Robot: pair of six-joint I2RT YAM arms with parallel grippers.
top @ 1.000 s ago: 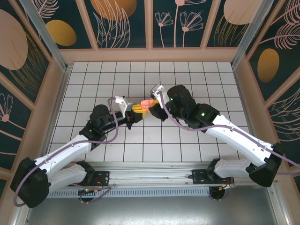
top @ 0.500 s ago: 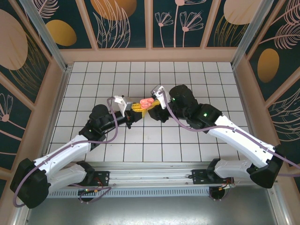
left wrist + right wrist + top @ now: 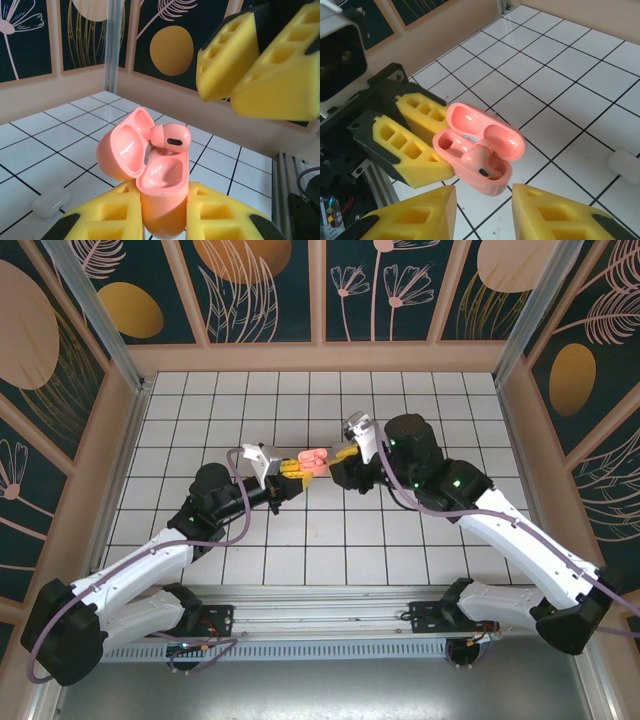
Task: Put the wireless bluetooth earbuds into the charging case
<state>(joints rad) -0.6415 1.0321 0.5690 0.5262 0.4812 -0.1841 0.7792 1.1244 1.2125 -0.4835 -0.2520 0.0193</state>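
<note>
L gripper [image 3: 291, 471] is clamped on the pink case [image 3: 165, 175], gripping its lower body w/ both yellow pads. The case is off the tiles [image 3: 420, 400], upright, lid swung open. 1 pink bud [image 3: 170, 138] sits in a well of the case, head poking above the rim. R gripper [image 3: 482, 210] is just beside the case on its open side, not touching. Its jaws are parted a moderate gap w/ nothing btwn them. From the top view, R fingertips are right of the case and L pads are left of it. A white case [image 3: 50, 201] lies on the tiles, below and well apart from the pink case.
</note>
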